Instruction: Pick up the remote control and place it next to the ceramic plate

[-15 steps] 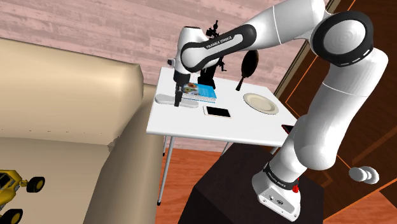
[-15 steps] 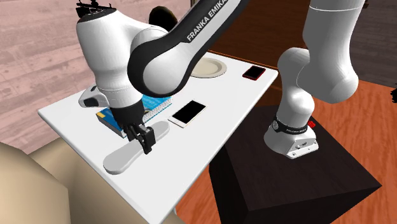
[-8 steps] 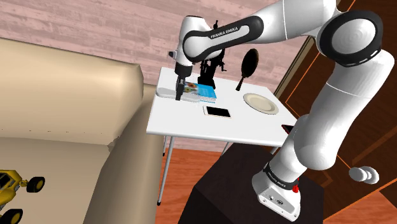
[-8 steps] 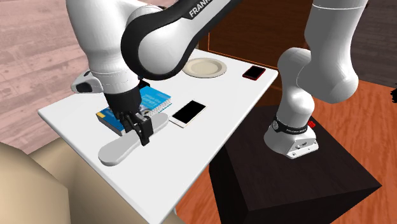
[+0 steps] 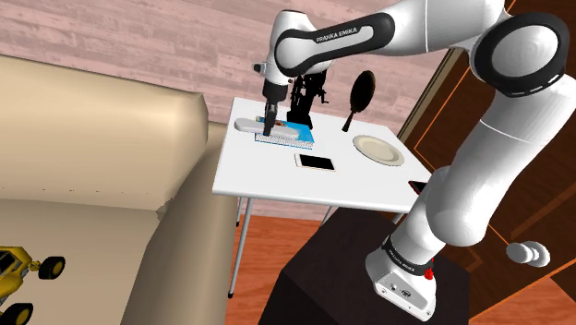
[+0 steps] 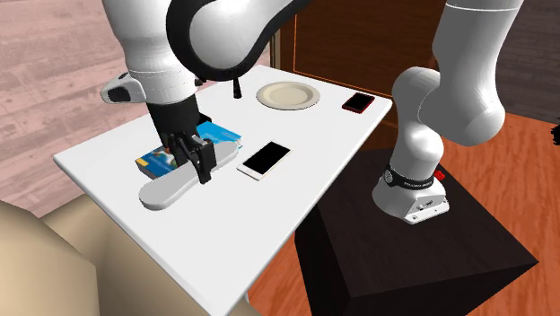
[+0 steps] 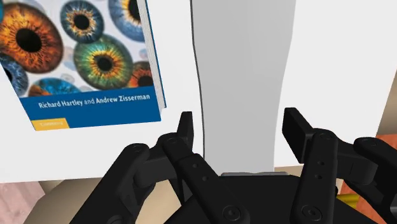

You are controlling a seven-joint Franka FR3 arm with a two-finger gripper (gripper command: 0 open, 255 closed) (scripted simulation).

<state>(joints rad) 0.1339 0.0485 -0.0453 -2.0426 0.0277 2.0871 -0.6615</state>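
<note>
In the shoulder view, you see the remote control (image 5: 247,124) as a long, flat, pale grey bar with rounded ends and no markings you can make out. It shows across the near edge of the blue book (image 5: 301,138), toward the sofa (image 5: 92,138) side of the white tabletop (image 5: 268,177). The end effector (image 5: 269,120) points straight down onto the middle of the bar. The cream plate (image 5: 378,150) sits well apart, on the side nearer the stand, with a phone (image 5: 315,162) between it and the book.

In the second exterior view, the remote control (image 6: 166,190) shows as the same plain grey slab. Its length runs out from the end effector (image 6: 201,173) toward the tabletop (image 6: 269,215) corner by the sofa. The black fingers stand on either side of its waist. The book (image 6: 218,135) is just behind it, the phone (image 6: 266,159) is beside it, and the plate (image 6: 287,95) is far across the surface.

In the wrist view, the remote control (image 7: 245,70) runs straight away from the end effector (image 7: 240,130), smooth and grey with one faint seam along its length. The fingers (image 7: 186,127) are partly open, spread to the remote's width and pressed against its two long edges, so you have it gripped. The book (image 7: 83,57), its cover printed with eyes, lies just beside it on the tabletop (image 7: 337,57).
</note>
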